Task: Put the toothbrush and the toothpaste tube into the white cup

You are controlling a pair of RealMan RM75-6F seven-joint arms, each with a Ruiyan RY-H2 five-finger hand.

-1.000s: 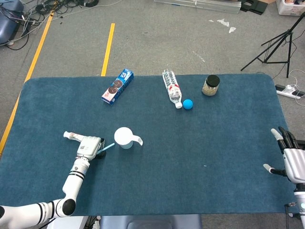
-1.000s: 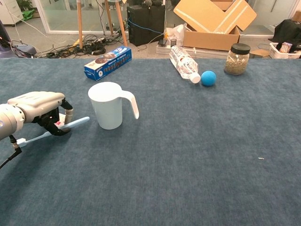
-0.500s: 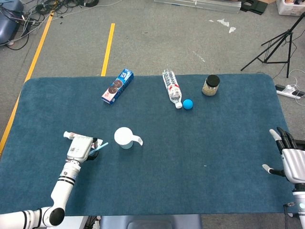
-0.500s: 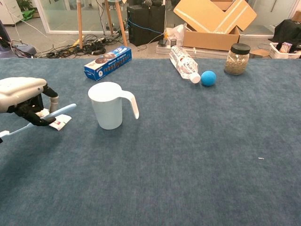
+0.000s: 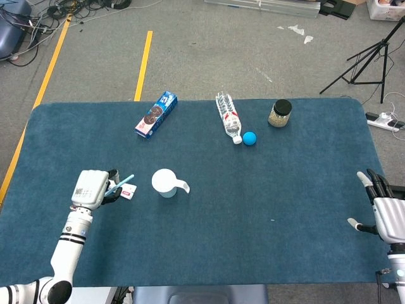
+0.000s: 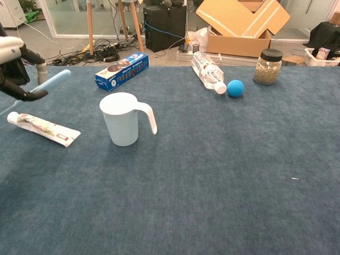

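Note:
My left hand (image 5: 90,187) (image 6: 17,68) grips a light blue toothbrush (image 6: 49,83) (image 5: 120,183) and holds it up off the table, left of the white cup (image 5: 164,182) (image 6: 121,118). The handle end points toward the cup. The toothpaste tube (image 6: 42,128) lies flat on the blue cloth beneath the hand; in the head view only its end (image 5: 128,193) shows past the hand. The cup stands upright with its handle to the right. My right hand (image 5: 387,212) hovers open at the table's right edge, far from all of this.
Along the far side lie a blue cookie box (image 5: 155,114) (image 6: 121,70), a plastic water bottle (image 5: 228,116) (image 6: 208,71), a blue ball (image 5: 249,138) (image 6: 235,87) and a dark-lidded jar (image 5: 280,113) (image 6: 268,66). The table (image 5: 266,240) is covered in blue cloth.
My left hand has lifted the toothbrush off the table, uncovering the toothpaste tube lying beneath. The right hand stays put.

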